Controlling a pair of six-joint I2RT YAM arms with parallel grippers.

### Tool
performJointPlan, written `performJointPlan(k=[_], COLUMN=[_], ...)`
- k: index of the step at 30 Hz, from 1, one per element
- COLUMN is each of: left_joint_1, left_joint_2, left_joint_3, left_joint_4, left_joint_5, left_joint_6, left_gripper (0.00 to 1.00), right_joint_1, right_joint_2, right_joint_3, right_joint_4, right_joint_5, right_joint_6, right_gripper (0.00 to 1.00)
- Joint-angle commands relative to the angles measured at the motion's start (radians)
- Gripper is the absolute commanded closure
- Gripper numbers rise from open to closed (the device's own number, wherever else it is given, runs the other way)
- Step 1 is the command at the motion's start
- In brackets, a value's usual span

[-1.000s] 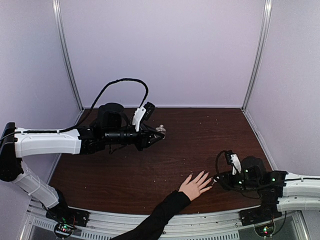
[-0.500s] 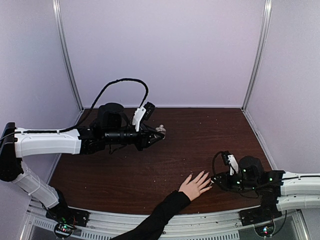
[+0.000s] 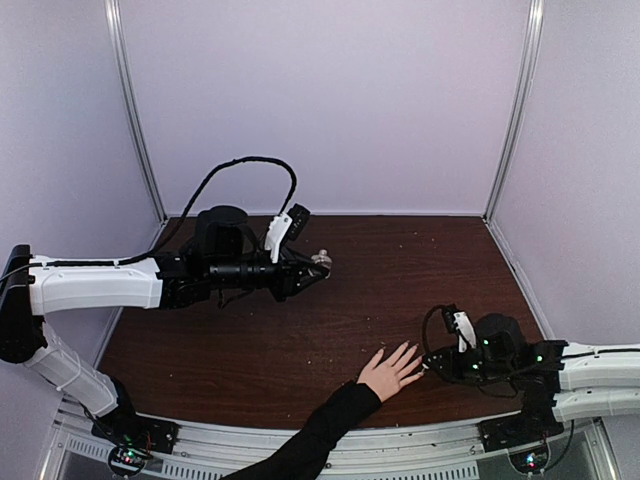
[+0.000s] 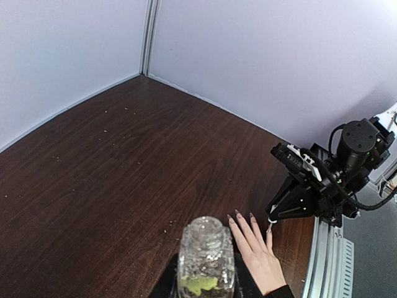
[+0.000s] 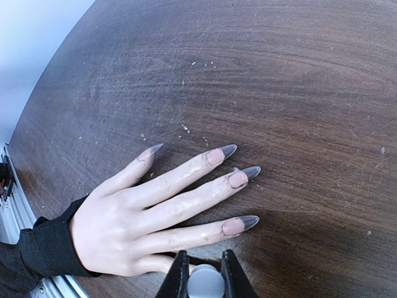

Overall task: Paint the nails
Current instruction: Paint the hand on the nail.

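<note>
A light-skinned hand (image 3: 390,370) in a black sleeve lies flat on the dark wooden table, fingers spread. Its nails (image 5: 248,220) are long and pointed, pink at the base and grey at the tips. My right gripper (image 5: 205,257) hovers right at the tip of the little finger and is shut on a round grey brush cap (image 5: 205,283). In the left wrist view the brush tip (image 4: 271,221) sits at the little finger's nail (image 4: 268,231). My left gripper (image 4: 206,284) is shut on a small clear glass bottle (image 4: 206,254), held above the table at the back left (image 3: 322,262).
Pale walls with metal corner posts (image 3: 512,110) close in the table on three sides. A metal rail (image 3: 420,440) runs along the near edge under the sleeve. Small pale specks (image 5: 185,128) dot the wood beyond the fingertips.
My right arm has come down and slid slightly left, closer to the hand's little finger. The left arm, the bottle and the hand have stayed put.
</note>
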Motion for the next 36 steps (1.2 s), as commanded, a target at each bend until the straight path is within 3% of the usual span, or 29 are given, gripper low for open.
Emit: performJointPlan(k=[1,27,36], left_joint_1=[0.006,0.006,0.006], left_joint_2=[-0.016,-0.013,-0.013], left_joint_3=[-0.012,-0.012,-0.011], left_joint_4=[0.058,0.059,0.061], left_joint_5=[0.002,0.004,0.004], left_joint_6=[0.004,0.002,0.002], left_gripper=[1.00,1.00,1.00], right_joint_1=[0.008,0.010,0.010], right_joint_2=[-0.028,-0.046,-0.144], right_joint_3=[0.002,0.008,-0.009], right_joint_4=[-0.029,-0.095,-0.150], right_joint_5=[0.039,0.098,0.130], right_joint_6=[0.008,0.031,0.041], right_gripper=[1.00,1.00,1.00])
